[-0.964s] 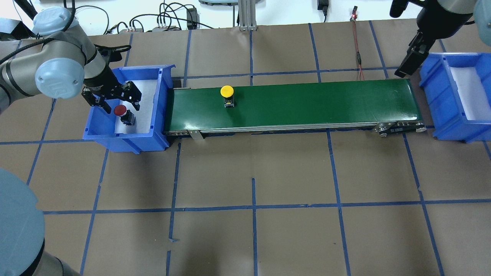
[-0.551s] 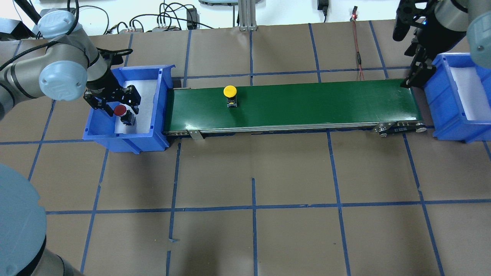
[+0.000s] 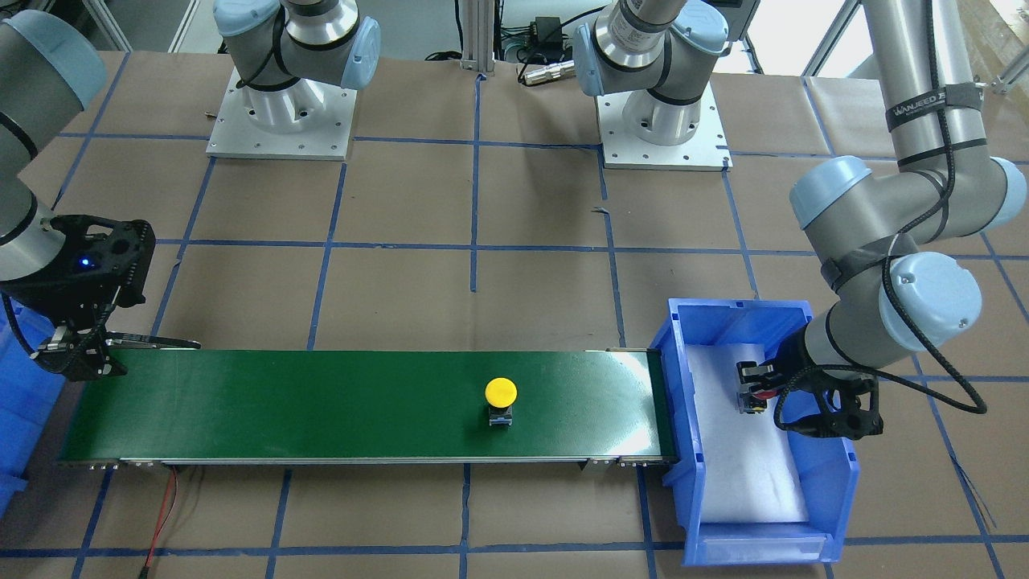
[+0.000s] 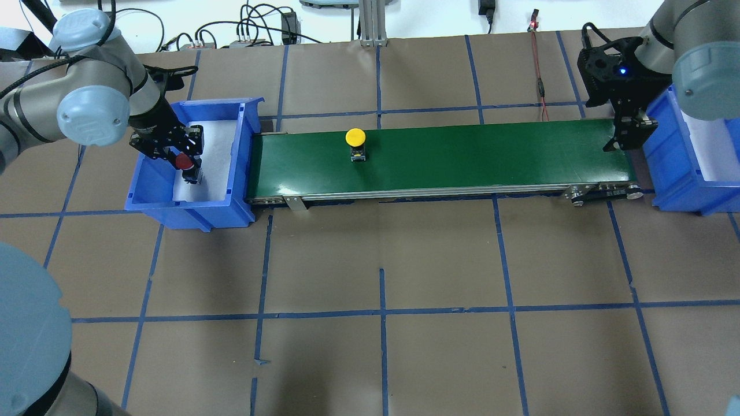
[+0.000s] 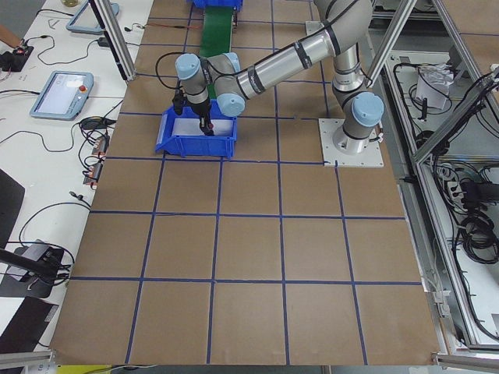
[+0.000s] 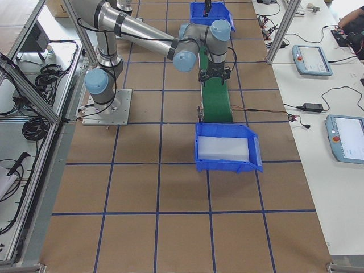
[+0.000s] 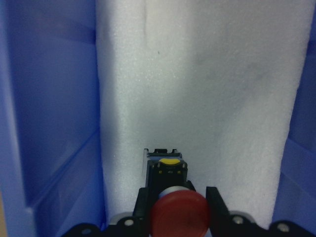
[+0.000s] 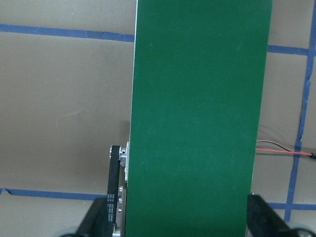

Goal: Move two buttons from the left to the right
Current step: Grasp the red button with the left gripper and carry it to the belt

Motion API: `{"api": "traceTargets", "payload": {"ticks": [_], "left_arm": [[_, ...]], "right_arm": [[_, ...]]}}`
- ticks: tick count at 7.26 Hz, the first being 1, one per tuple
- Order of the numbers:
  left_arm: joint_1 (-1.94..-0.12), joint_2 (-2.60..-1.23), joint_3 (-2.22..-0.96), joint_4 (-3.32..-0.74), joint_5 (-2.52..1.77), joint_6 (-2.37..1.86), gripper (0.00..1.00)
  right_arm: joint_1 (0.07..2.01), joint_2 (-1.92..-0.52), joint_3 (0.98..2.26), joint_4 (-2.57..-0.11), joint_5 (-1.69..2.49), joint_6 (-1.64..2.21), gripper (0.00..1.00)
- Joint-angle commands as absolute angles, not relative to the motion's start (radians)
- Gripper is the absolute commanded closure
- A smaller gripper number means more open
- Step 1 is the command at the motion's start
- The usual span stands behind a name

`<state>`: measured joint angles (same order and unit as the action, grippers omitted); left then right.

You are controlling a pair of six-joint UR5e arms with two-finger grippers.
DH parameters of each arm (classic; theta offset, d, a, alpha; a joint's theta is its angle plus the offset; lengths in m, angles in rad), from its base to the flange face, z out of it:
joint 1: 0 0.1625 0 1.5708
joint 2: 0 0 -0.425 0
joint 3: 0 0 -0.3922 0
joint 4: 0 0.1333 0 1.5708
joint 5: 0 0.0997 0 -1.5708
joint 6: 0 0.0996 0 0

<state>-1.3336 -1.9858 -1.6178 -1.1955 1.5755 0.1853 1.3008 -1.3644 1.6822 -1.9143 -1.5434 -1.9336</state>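
Red button (image 7: pixel 177 213) now clamped, right jaws spanning belt (image 4: pixel 462 153)

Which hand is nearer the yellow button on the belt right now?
Left. The left hand sits in the blue bin off the belt's end, around the red button; the right hand hangs at the belt's opposite end, farther from the yellow button.

the red button (image 4: pixel 185 162) stands cap up on white foam (image 4: pixel 217 147) in the blue bin (image 4: pixel 245 133), pinched between the fingers (image 7: pixel 214 205) of the left gripper (image 4: pixel 186 167). the yellow button (image 4: pixel 355 137) stands upright, alone, on the green belt (image 4: pixel 474 156).
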Motion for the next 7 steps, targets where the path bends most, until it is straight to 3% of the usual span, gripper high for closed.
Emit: {"api": "traceTargets", "payload": {"ticks": [1, 4, 7], "left_arm": [[-1.400, -1.950, -1.553, -1.221, 1.568, 0.173, 0.76], [-1.466, -1.944, -1.317, -1.472, 1.478, 0.144, 0.76], [-1.592, -1.994, -1.302, -1.479, 1.437, -0.120, 0.76]], "right_arm": [[1.302, -1.362, 1.683, -1.882, -1.537, -1.931, 0.00], [1.304, -1.304, 1.684, -2.032, -1.549, -1.927, 0.02], [1.304, -1.255, 1.684, -2.072, -1.537, -1.905, 0.04]]}}
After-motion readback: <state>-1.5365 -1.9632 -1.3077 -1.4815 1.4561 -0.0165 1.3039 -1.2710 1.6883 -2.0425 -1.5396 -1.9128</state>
